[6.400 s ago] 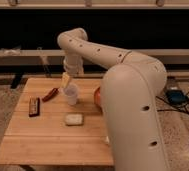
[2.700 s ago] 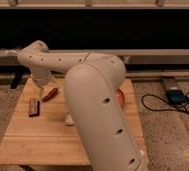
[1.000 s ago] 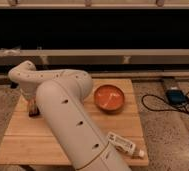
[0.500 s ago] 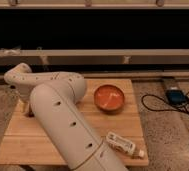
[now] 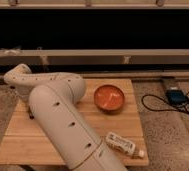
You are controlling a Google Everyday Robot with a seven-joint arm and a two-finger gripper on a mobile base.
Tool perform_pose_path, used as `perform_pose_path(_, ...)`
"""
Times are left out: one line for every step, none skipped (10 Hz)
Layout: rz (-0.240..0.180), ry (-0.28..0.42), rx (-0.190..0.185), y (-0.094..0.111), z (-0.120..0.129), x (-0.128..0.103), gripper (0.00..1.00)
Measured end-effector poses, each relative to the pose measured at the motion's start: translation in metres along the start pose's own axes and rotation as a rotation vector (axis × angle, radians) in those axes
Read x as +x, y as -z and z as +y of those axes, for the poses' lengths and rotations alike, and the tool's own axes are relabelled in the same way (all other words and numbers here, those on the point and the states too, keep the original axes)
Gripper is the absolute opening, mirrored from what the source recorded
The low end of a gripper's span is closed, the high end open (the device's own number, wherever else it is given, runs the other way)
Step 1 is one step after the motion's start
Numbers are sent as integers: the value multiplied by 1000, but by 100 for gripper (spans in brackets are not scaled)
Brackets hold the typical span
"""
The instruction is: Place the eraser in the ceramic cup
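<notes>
Tool [image 5: 31, 113] sits low at the bench's [image 5: 18, 145] left edge behind the arm [image 5: 53, 105]; I can't tell its grip, and the eraser's heading is hidden.

High view over arm [image 5: 63, 120], near table [image 5: 23, 142], claw hidden

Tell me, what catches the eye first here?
A huge white robot arm sweeps from the bottom up across the wooden table, filling the foreground. Its tool dips down at the table's left side, mostly hidden behind the arm. An orange bowl glows at the table's back right, a white bottle lying near the front edge.
</notes>
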Motion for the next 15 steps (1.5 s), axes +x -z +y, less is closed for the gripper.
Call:
perform_pose_path(3, 3, -1, -1, 0, 0, 30)
perform_pose_path(8, 8, -2, -2, -1, 2, 20)
perform_pose_path(13, 20, -4, -2, -1, 3, 8)
perform_pose_path(14, 36, -10, -2, 1, 4, 2)
perform_pose_path(7, 60, -25, 4, 5, 4, 0)
perform_pose_path(-9, 89, -44, 16, 8, 3, 0)
perform_pose_path(-29, 121, -58, 30, 10, 2, 0)
perform_pose_path(-49, 159, -74, 44, 14, 0, 0)
perform_pose_path(-74, 206, -91, 56, 20, -1, 0)
perform_pose_path(-91, 238, -103, 66, 23, -2, 0)
perform_pose_path(-115, 272, -112, 83, 23, -2, 0)
perform_pose_path(-136, 305, -123, 99, 25, -3, 0)
perform_pose_path(-160, 354, -137, 118, 29, -3, 0)
perform_pose_path(-182, 385, -142, 129, 31, -4, 0)
perform_pose_path(-212, 423, -140, 146, 27, -5, 0)
